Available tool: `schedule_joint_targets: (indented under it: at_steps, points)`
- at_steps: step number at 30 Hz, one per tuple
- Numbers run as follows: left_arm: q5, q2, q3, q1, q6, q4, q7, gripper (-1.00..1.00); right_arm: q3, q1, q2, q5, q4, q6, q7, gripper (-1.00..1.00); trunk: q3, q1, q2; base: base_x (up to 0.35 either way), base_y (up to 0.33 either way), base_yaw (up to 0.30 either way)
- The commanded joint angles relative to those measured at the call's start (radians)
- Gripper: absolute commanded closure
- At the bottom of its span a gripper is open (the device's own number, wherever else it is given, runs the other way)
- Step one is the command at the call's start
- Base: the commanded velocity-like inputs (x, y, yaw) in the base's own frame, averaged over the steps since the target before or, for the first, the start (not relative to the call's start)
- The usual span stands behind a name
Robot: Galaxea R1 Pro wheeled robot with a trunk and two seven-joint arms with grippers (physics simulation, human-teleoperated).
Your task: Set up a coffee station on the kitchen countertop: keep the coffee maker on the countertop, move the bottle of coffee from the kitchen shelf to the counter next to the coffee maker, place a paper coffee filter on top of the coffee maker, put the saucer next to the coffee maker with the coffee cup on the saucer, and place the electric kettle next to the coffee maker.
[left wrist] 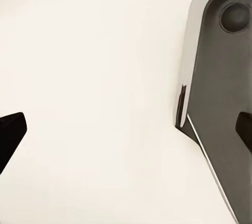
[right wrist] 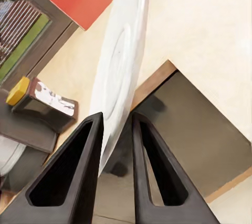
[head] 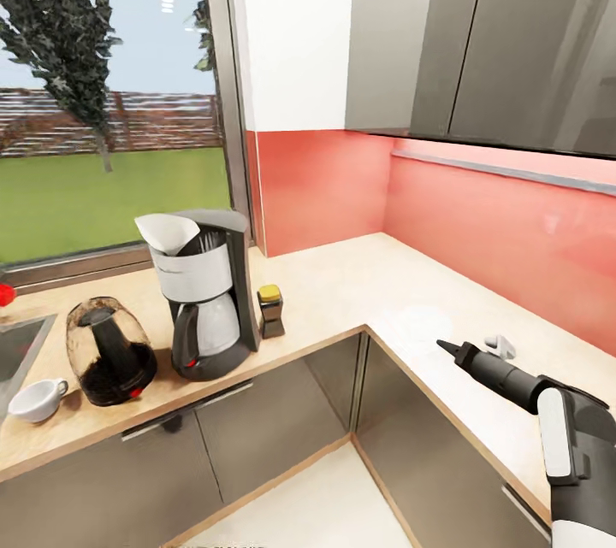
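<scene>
While gripping the saucer (right wrist: pixel 122 61) edge-on between closed fingers, right gripper (right wrist: pixel 116 124) over the kitchen countertop (head: pixel 342 291) corner, well apart from the coffee maker (head: pixel 210 300). Electric kettle (head: pixel 109 351) and bottle of coffee (head: pixel 270 310) flanking the maker, paper coffee filter (head: pixel 168 232) on top, coffee cup (head: pixel 36 400) beyond kettle. Left gripper (left wrist: pixel 126 129): fingers spread, holding nothing.

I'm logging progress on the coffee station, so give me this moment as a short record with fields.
coffee maker: on the kitchen countertop by the window
paper coffee filter: on the coffee maker's top
bottle of coffee: on the counter, right of the maker
electric kettle: left of the maker
coffee cup: on the counter, left of the kettle, not on a saucer
saucer: edge-on between the right gripper fingers
left gripper: open over a pale surface
</scene>
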Motion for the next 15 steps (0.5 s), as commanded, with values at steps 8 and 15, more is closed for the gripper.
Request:
schedule_joint_targets:
  at_steps: [8, 15]
  points:
    - [0.005, 0.0, -0.008, 0.0, -0.001, 0.0, 0.004, -1.0, -0.1, -0.001, -0.001, -0.001, 0.0, 0.007, 0.006, 1.0, -0.002, 0.001, -0.002, 0.001, 0.0, 0.279]
    - [0.005, 0.0, -0.008, 0.001, -0.001, -0.002, 0.005, -1.0, -0.155, -0.001, -0.003, -0.001, 0.0, 0.007, 0.006, 1.0, -0.002, 0.001, -0.002, 0.004, 0.0, 0.279]
